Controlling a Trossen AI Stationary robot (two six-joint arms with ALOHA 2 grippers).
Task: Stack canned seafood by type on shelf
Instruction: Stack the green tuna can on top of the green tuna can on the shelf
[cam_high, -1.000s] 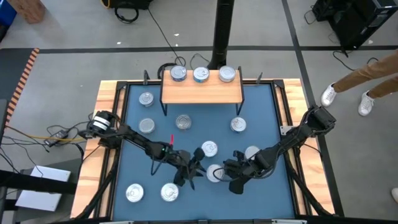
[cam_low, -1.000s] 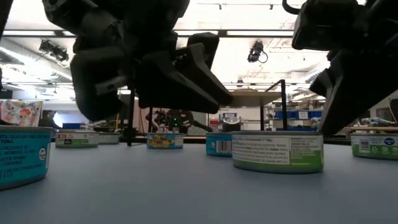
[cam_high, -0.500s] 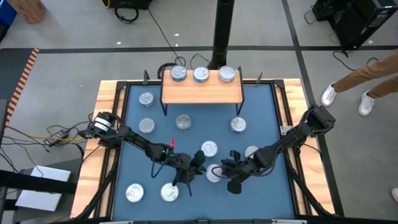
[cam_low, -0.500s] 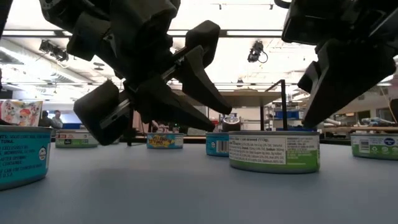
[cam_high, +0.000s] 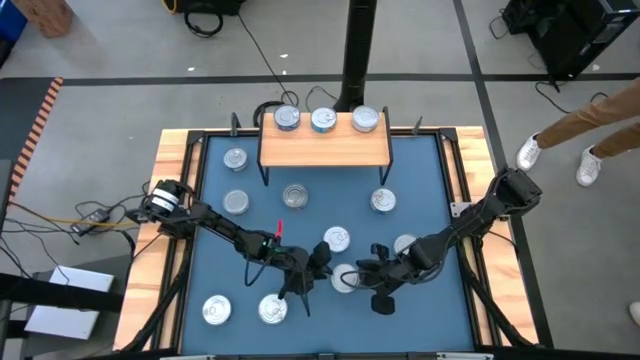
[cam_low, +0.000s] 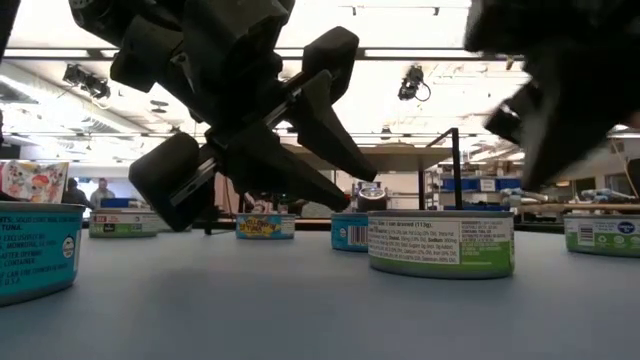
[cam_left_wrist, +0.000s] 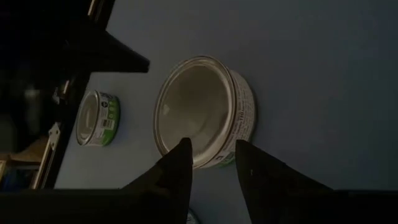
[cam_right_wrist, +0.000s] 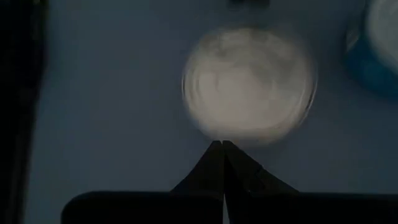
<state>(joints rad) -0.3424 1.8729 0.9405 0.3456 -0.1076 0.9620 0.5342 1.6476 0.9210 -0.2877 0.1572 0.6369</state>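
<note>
A tin with a green side label (cam_high: 343, 278) (cam_low: 441, 243) sits flat on the blue mat (cam_high: 420, 170), between my two grippers. My left gripper (cam_high: 312, 278) (cam_left_wrist: 211, 155) hangs open just to its left, above the mat, fingers aimed at the tin (cam_left_wrist: 202, 121) without touching it. My right gripper (cam_high: 365, 278) (cam_right_wrist: 222, 149) hovers shut over the tin's right side; in the low view it is blurred (cam_low: 530, 170). The wooden shelf (cam_high: 324, 148) stands at the far side, three tins (cam_high: 323, 120) resting along its far edge.
Several more tins lie flat on the mat: two near the front left (cam_high: 217, 310) (cam_high: 272, 310), others at the middle (cam_high: 337, 239) (cam_high: 405, 245) (cam_high: 295, 196) and left (cam_high: 236, 203). Wooden rails (cam_high: 170, 200) border the mat. A person's legs (cam_high: 590, 120) show beyond the table's right.
My left gripper has rolled about its own pointing line while staying in place, so its fingers now stand slanted. My right gripper's shut tips have drawn up a little from the right rim of the green-labelled tin.
</note>
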